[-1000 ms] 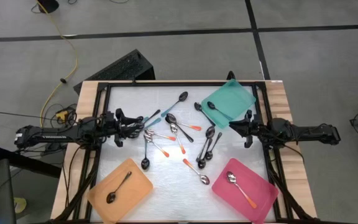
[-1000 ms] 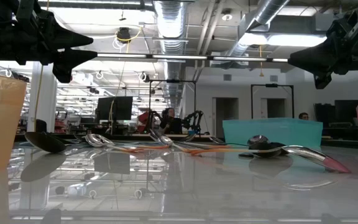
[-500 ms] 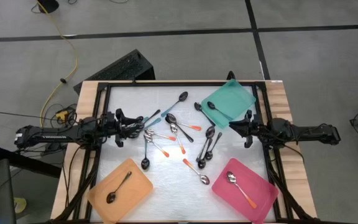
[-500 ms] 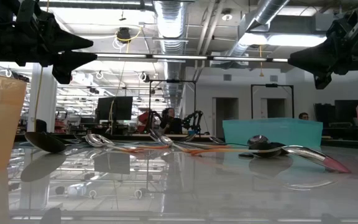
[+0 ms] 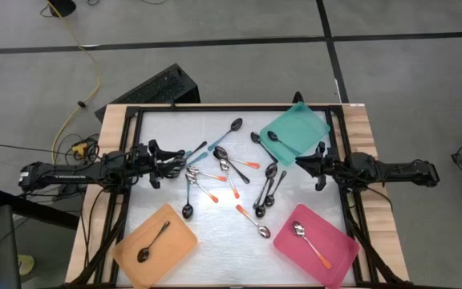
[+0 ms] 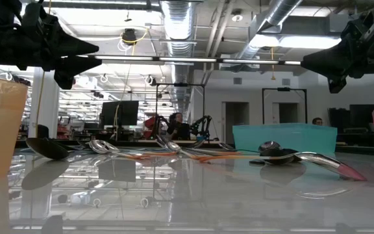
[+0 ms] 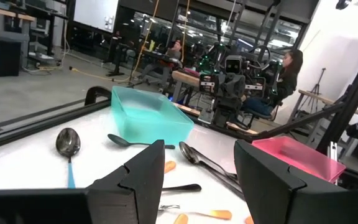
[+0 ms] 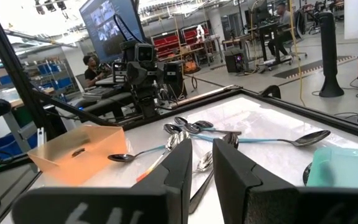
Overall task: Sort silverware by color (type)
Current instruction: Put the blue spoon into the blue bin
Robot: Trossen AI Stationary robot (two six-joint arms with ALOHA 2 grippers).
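— Where are your two grippers right now?

— Your left gripper (image 5: 176, 160) hangs above the table (image 5: 215, 233), at the near edge of the loose pile of spoons (image 5: 229, 170). Its fingers (image 7: 143, 171) are spread, with nothing between them. Your right gripper (image 5: 305, 164) hangs at the other side of the same pile, facing it, with its fingers (image 8: 178, 163) only a narrow gap apart and also holding nothing.

— What lies closest to the left one?

— Just ahead of your left gripper you have a teal-handled spoon (image 5: 219, 136) running away from it at a slant. Beside it lie several orange-handled spoons (image 5: 207, 191) and silver ones, crossed over each other. Off to one side of that gripper, toward the table's front edge, the orange tray (image 5: 156, 245) holds one dark spoon (image 5: 152, 242).

— And near the right one?

— Just in front of your right gripper lie three dark spoons (image 5: 268, 189), close together. The teal tray (image 5: 305, 122) sits close beside that gripper, toward the back of the table, with one dark spoon (image 5: 280, 142) in it. The pink tray (image 5: 335, 241) is on the gripper's other side, near the front, carrying one orange-handled spoon (image 5: 310, 244). Between the pink tray and the pile, another orange-handled spoon (image 5: 254, 222) lies alone.

— Anything beyond the table?

— People (image 7: 287, 71) sit at benches far behind.
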